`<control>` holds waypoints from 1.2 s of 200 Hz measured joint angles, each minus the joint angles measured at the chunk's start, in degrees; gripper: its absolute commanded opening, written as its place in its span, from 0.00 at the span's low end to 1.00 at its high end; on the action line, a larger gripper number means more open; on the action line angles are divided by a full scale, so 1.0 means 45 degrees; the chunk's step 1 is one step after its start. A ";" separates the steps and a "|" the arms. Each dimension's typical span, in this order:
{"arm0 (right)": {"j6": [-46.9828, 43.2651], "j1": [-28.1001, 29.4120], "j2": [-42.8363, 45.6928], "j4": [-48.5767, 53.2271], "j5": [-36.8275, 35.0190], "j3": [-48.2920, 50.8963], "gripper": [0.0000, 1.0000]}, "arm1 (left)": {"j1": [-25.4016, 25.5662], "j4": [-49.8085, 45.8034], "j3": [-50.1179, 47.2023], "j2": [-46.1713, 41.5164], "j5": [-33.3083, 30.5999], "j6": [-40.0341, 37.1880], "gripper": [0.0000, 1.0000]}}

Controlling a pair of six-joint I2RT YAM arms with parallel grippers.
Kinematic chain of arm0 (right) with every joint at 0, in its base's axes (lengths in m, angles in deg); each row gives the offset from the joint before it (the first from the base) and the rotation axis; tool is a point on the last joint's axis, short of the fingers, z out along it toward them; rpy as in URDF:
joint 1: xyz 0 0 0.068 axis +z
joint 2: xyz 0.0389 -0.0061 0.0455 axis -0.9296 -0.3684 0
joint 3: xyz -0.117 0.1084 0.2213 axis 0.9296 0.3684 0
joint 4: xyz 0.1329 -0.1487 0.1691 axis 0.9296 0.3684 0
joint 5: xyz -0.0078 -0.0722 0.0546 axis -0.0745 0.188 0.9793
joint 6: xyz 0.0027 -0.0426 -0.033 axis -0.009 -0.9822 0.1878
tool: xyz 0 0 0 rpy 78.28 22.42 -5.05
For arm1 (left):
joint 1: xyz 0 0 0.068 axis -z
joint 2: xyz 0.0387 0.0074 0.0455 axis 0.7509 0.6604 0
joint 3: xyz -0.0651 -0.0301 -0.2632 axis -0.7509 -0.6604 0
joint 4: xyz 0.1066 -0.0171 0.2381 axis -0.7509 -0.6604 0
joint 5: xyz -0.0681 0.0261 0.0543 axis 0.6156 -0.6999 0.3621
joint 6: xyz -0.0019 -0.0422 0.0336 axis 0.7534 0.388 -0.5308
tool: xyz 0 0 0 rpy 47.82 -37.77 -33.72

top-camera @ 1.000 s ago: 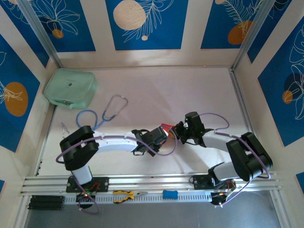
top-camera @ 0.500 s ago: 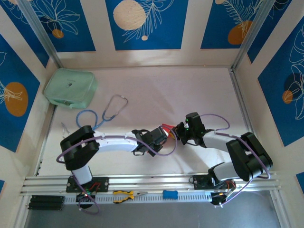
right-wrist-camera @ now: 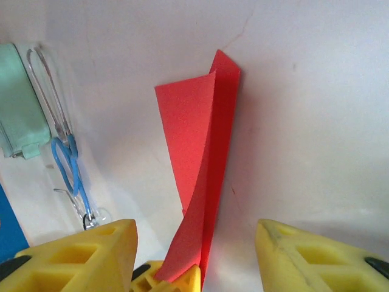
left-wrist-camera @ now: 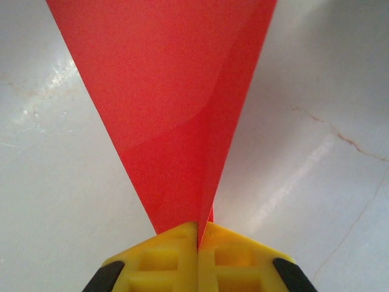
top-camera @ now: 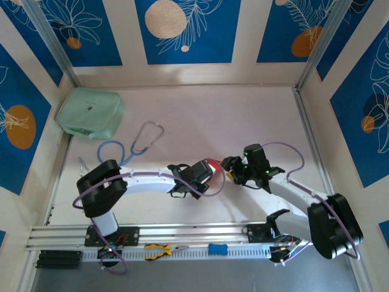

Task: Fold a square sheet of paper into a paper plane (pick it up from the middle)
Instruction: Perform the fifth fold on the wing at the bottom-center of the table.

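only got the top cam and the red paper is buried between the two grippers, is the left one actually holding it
observer: yes, the left gripper is shut on the red paper, pinching its narrow end.
operator: and the right one, gripping too
observer: no, the right gripper is open. Its jaws stand apart on either side of the paper, and neither touches it.
operator: is the sheet flat or folded
observer: folded along a lengthwise crease. The right wrist view shows two layers slightly parted.
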State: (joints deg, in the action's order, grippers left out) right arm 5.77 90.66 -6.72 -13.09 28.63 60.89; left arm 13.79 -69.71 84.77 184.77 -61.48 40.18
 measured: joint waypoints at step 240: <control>-0.0578 0.0559 0.0952 0.1141 -0.0131 0.0792 0.51 | -0.0588 0.0937 -0.0437 0.0131 0.2030 0.0534 0.19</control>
State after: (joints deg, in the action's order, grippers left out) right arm 3.17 93.18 -2.43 -7.95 28.04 64.45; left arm 11.15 -65.49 82.80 185.36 -52.35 42.58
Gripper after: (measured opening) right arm 0.509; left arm 0.191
